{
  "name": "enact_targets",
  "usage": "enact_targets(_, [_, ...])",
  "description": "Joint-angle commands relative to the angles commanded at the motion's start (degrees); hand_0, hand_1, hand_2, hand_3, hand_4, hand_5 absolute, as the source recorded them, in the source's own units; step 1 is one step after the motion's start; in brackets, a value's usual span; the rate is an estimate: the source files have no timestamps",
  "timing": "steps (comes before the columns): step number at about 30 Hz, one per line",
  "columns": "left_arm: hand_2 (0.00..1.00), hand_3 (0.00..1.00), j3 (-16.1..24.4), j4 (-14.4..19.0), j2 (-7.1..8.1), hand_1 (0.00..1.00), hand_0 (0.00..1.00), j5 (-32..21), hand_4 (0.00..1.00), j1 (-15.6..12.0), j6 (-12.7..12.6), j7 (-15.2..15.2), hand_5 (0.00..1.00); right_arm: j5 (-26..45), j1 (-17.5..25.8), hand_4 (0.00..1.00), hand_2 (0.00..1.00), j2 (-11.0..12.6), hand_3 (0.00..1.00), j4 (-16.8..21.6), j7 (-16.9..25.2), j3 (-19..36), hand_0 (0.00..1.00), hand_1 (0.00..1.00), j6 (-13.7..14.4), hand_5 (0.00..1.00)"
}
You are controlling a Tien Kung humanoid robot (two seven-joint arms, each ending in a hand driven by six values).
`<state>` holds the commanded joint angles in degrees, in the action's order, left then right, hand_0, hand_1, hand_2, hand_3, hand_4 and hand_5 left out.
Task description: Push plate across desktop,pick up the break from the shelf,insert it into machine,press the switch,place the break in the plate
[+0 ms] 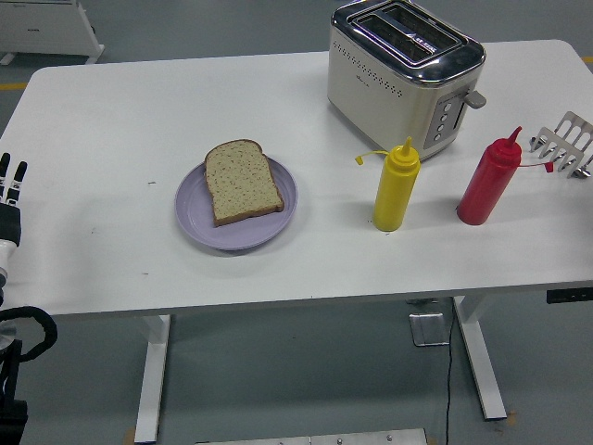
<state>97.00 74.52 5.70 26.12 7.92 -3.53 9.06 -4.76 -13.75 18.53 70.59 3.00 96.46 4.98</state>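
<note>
A slice of brown bread (243,181) lies flat on a lilac plate (195,221) left of the table's middle. The cream and chrome toaster (405,71) stands at the back, its two slots empty and its lever (475,98) on the right end. A metal toast rack (565,143) sits at the far right edge, with no bread in it. My left hand (11,190) rests at the picture's left edge, well away from the plate, its fingers straight and holding nothing. The right arm does not show.
A yellow squeeze bottle (396,186) and a red squeeze bottle (489,179) stand upright in front of the toaster, right of the plate. The white table (120,111) has bare surface to the left and behind the plate.
</note>
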Motion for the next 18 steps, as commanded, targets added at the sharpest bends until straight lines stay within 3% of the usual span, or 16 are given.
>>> enact_targets(18, [0.891,0.784,-0.1,0.1,-0.05,0.887,0.826,0.1,0.63,0.0,0.0,-0.1,0.998,0.2,0.3,0.372,0.759,-0.2,0.756,-0.2,-0.1,0.3,0.824,0.782,-0.2,0.536])
